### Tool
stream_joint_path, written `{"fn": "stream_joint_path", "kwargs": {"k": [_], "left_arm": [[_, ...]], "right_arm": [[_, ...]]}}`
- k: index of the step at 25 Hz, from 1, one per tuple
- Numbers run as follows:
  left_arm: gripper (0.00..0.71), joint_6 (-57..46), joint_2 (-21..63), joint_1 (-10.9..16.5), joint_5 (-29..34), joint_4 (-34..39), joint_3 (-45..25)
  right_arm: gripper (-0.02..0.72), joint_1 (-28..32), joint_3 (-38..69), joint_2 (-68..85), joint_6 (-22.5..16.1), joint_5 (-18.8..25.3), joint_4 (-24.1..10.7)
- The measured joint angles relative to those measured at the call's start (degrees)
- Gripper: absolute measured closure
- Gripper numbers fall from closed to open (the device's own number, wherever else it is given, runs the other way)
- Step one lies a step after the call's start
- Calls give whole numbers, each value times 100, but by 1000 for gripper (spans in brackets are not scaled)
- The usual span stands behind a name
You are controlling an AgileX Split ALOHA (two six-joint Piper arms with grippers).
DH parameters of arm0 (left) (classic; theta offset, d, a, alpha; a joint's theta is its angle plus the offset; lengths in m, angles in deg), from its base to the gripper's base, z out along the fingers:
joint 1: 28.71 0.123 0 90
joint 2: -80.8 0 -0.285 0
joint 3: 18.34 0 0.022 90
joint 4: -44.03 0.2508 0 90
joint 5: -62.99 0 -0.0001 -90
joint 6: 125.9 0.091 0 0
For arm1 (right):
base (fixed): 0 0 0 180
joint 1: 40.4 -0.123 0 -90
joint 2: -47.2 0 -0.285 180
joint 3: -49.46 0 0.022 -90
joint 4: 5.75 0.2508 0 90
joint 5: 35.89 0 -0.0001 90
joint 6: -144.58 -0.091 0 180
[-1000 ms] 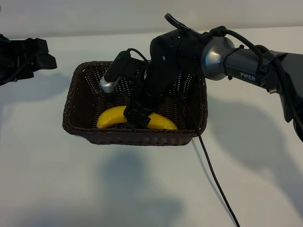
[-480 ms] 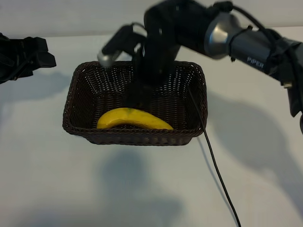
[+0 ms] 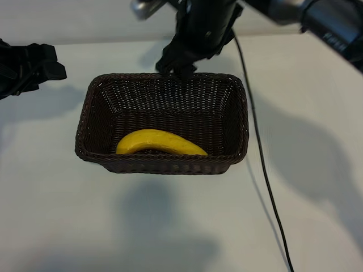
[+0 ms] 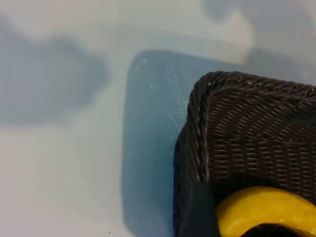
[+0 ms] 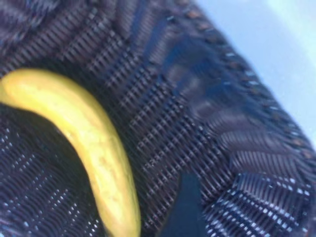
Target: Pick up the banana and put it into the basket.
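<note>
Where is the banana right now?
In the exterior view, the banana lies inside the basket, along its near wall, touching neither arm.

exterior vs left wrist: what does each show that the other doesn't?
Exterior only: the right gripper raised above the basket's far rim, jaws apart and holding nothing; the left gripper parked at the table's left edge; a black cable trailing across the table; the whole basket.
Left wrist only: a close look at one rounded basket corner.
Both: the basket with the banana lying inside.
</note>
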Motion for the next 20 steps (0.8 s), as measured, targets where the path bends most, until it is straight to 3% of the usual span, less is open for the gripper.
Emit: {"fn": "stream_joint_path", "kwargs": {"k": [6, 20], "left_arm": [[122, 36, 0, 0, -9, 0, 0], [122, 49, 0, 0, -11, 0, 0]], "right_arm": [[106, 400, 0, 231, -40, 13, 549], [106, 442, 0, 251, -196, 16, 516]]}}
